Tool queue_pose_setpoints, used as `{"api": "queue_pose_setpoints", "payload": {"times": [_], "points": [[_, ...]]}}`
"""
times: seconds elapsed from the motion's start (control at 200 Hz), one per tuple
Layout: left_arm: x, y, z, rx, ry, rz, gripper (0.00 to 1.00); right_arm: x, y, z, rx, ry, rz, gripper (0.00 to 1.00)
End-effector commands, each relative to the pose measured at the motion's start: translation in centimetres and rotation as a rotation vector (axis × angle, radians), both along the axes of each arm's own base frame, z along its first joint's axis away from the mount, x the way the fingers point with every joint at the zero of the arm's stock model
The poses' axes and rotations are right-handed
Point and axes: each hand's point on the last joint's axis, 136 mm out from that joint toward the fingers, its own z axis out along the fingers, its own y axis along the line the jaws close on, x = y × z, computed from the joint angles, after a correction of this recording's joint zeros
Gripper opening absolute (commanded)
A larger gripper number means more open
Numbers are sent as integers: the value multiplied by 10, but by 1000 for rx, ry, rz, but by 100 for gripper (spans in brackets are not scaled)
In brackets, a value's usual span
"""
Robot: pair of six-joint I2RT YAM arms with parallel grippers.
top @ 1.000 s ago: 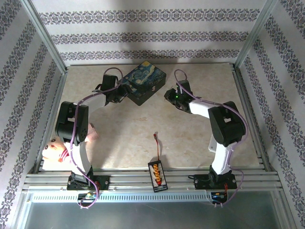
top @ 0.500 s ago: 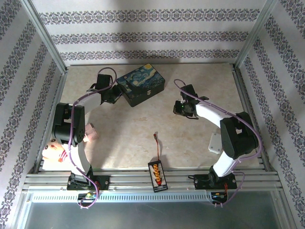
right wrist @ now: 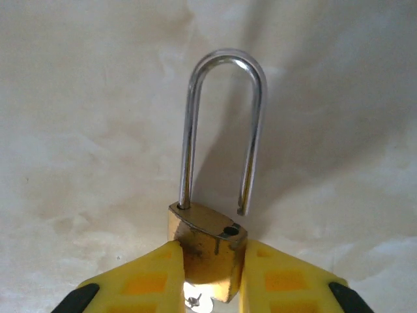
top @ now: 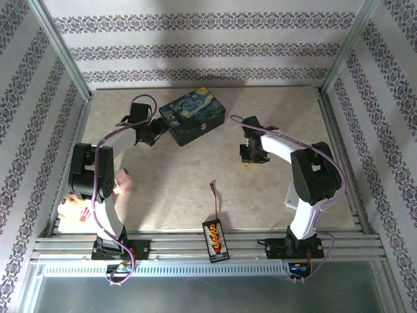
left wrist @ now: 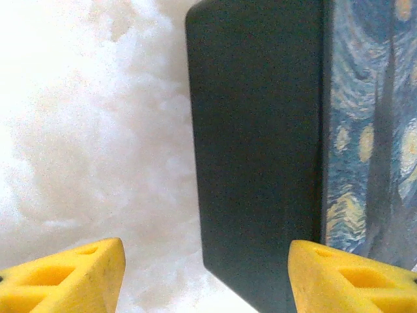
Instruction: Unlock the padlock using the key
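- The right hand (right wrist: 208, 267) pinched the small brass padlock with a long silver shackle (right wrist: 206, 240) by the two sides of its body. Its yellow fingers were drawn narrow around it, and the shackle pointed away over the pale marbled bench (right wrist: 78, 98).
- The shackle's right leg stood clear of its hole in the body, so the lock looked already sprung.
- A silvery scrap showed under the body between the fingers. It was too small to tell whether it was the key.
- From above, the right hand (top: 253, 154) sat right of centre, well apart from the dark box painted with a starry night (top: 193, 115) at the far middle.
- The left hand (left wrist: 205, 277) stood wide and held nothing, with the box's dark end wall just beyond its fingers.
- The pinch covered only the body's lower sides, so the padlock could pivot or slip out if it was tilted or bumped.
- Pressing the shackle against the bench could push the free leg back in and relock it.
- The left hand, so near the box, could shove it when moving.
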Motion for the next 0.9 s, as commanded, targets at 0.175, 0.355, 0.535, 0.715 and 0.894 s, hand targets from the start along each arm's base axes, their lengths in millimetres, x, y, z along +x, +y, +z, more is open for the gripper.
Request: {"api": "queue_pose_setpoints", "payload": {"times": [0.175, 0.355, 0.535, 0.715, 0.894], "points": [[-5, 10, 17, 8, -12, 25, 69, 1, -25, -7, -98, 54, 2, 26], [-1, 10, 22, 8, -24, 23, 71, 22, -19, 26, -71, -26, -7, 43], [5, 8, 29, -3, -47, 22, 72, 63, 6, 69, 38, -148, 2, 55], [18, 4, 31, -33, -79, 22, 70, 130, 42, 96, 232, -281, 11, 71], [30, 2, 35, -38, -107, 16, 64, 187, 71, 110, 332, -372, 29, 70]]}}
